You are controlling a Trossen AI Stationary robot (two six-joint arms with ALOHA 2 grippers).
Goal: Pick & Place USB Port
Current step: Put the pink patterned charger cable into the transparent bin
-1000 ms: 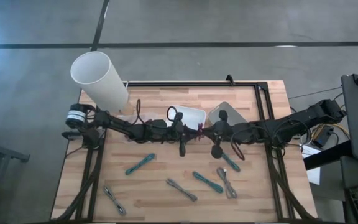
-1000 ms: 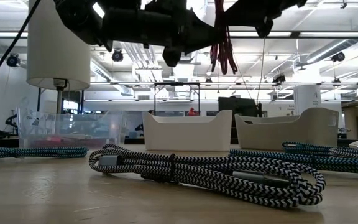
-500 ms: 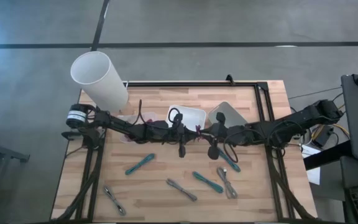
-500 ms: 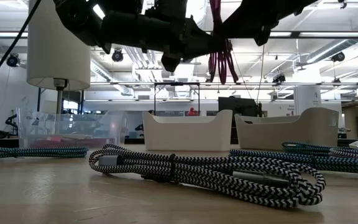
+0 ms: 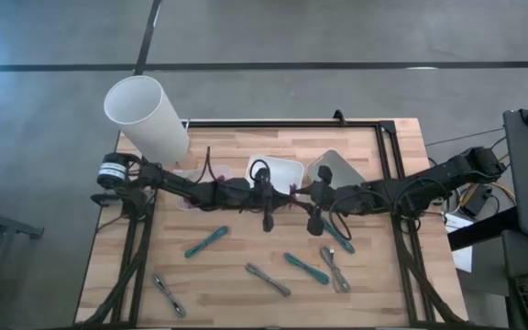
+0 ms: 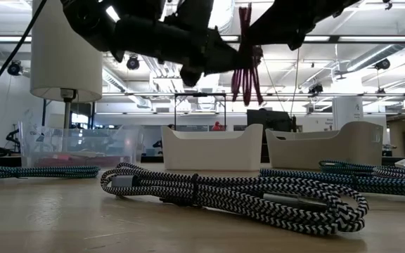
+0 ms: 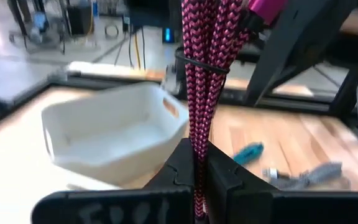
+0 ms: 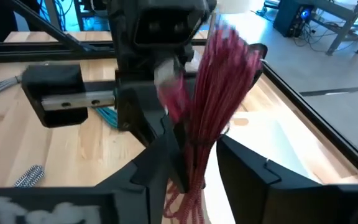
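Left gripper (image 7: pixel 194 180): its jaws are clamped on the pink braided cable (image 7: pixel 204 81); in the left wrist view the bundle runs straight up from between the two dark fingers (image 7: pixel 179 168).
Right gripper (image 8: pixel 194 165): jaws spread apart, one finger on each side of the same cable; in the right wrist view the strands hang in the gap, and I cannot tell whether either finger touches them.
Pink braided cable: a tied bundle held in the air between the two arms, above the middle of the desk (image 5: pixel 374 275), near the front rim of the white bin (image 5: pixel 278 170); in the low view it hangs as a loop well clear of the desk top.
Meeting point: in the high view the two grippers face each other at the desk's centre, left arm (image 5: pixel 181 186) coming from the left edge, right arm (image 5: pixel 411 191) from the right edge.
White bin: near the far edge, at the middle, open side up.
Second bin (image 5: pixel 335 167): just beside the white bin on its right, turned at an angle.
Teal cables (image 5: pixel 206 242): one lies left of centre, another (image 5: pixel 306 268) right of centre, both toward the near edge.
Grey striped cables (image 5: pixel 268 280): three bundles lie along the near edge, one close to the near left corner (image 5: pixel 167 294).
White cylinder (image 5: pixel 147 115): stands at the far left corner.
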